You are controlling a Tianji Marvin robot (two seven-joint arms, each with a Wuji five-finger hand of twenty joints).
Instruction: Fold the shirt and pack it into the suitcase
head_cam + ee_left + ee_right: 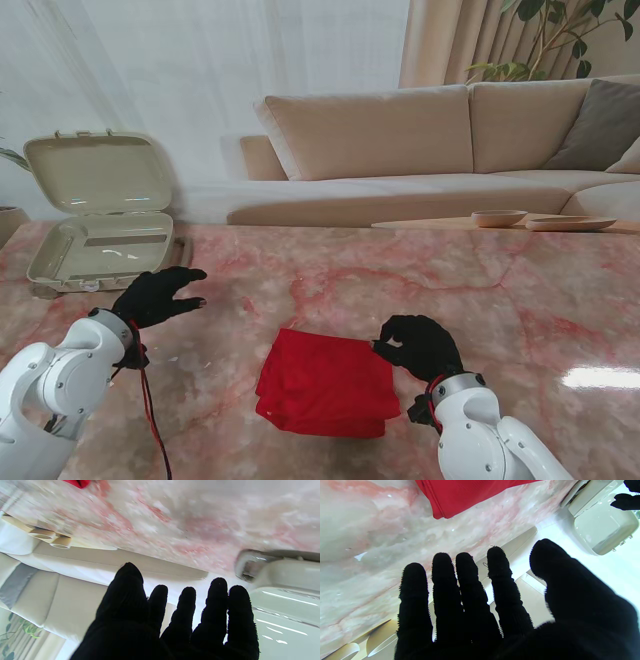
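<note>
A red shirt (pixel 325 384), folded into a thick rectangle, lies on the pink marble table (pixel 420 290) near its front edge; its corner (pixel 460 495) shows in the right wrist view. My right hand (pixel 420 345) hovers at the shirt's right far corner, fingers half curled and holding nothing. My left hand (pixel 155 295) is open, to the left of the shirt and just in front of the cream suitcase (pixel 100 225). The suitcase stands open at the far left with its lid up, and its tray (pixel 285 610) holds no shirt.
A beige sofa (pixel 450 140) runs behind the table. A shallow bowl (pixel 498 217) and a flat dish (pixel 570 223) rest on a low board at the table's far right. A red cable (pixel 150 400) hangs from my left wrist.
</note>
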